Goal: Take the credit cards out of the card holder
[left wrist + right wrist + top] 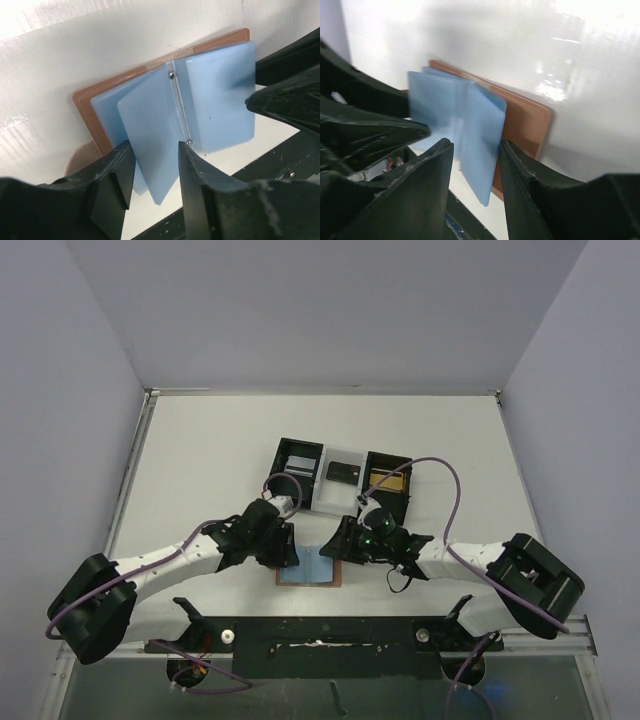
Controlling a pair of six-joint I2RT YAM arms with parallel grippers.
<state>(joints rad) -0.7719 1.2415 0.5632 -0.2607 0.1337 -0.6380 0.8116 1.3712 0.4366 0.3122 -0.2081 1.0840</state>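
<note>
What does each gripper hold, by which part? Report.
Nothing gripped, apparently: left gripper and right gripper stand open, each astride a blue sleeve of the card holder.

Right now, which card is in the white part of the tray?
The black card, in the middle; the silver-grey card and gold card lie in the tray's black end compartments.

3x cards, 1x wallet, 1x tray
</note>
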